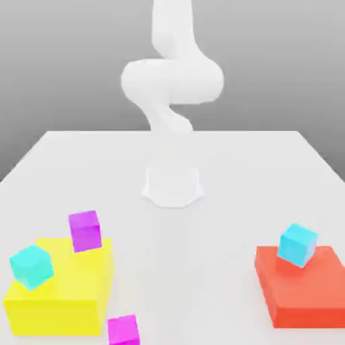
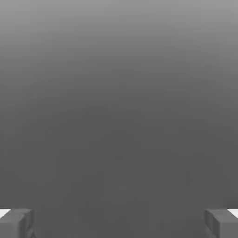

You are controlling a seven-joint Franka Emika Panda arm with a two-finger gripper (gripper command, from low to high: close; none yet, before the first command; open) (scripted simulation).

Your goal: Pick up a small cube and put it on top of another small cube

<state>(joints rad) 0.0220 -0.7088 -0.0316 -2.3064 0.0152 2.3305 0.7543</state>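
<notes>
Exterior view: the white robot arm point(image 1: 172, 81) stands at the far side of a pale, smooth table point(image 1: 202, 269). The small bright magenta cube point(image 1: 124, 330), plain-faced, lies at the near edge of my view, beside the broad yellow block point(image 1: 57, 286), partly cut off by the frame. A small purple cube point(image 1: 85, 231) and a small turquoise cube point(image 1: 32, 267) appear at the yellow block; a small cyan cube point(image 1: 297, 244) appears at the flat red block point(image 1: 306, 290), toward the exterior view's right.

Hand view: my two-finger gripper point(image 2: 119, 224) stands wide, nothing between its grey fingertips point(image 2: 216, 224), before a plain grey background.
</notes>
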